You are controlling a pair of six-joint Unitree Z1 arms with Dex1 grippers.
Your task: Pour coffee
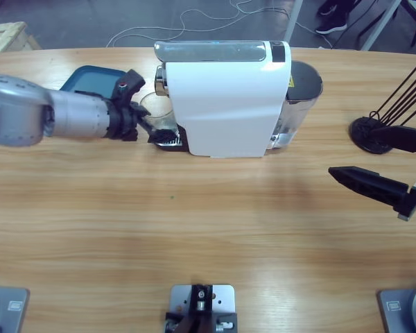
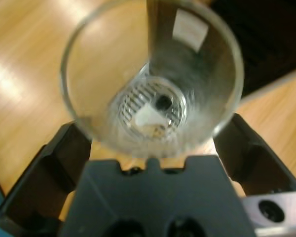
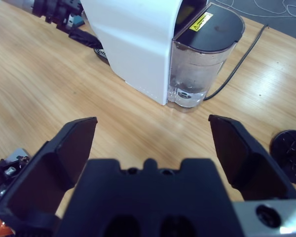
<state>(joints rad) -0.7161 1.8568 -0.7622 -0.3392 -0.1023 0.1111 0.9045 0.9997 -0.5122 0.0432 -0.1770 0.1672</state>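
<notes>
A small clear glass tumbler (image 1: 157,108) stands on the black drip tray (image 1: 170,141) at the left end of the white coffee machine (image 1: 222,97), below its spout. My left gripper (image 1: 145,112) reaches in from the left, one black jaw against each side of the tumbler. In the left wrist view I look down into the tumbler (image 2: 89,74); its bottom is see-through, the tray's grille shows beneath, and no coffee shows in it. My right gripper (image 1: 360,156) hangs open over bare table at the right, holding nothing (image 3: 153,123).
A blue tray (image 1: 87,78) lies behind the left arm. The machine's clear water tank (image 1: 301,97) sits at its right end, with a cable trailing off (image 3: 237,64). A black round stand base (image 1: 367,132) with thin rods is at the far right.
</notes>
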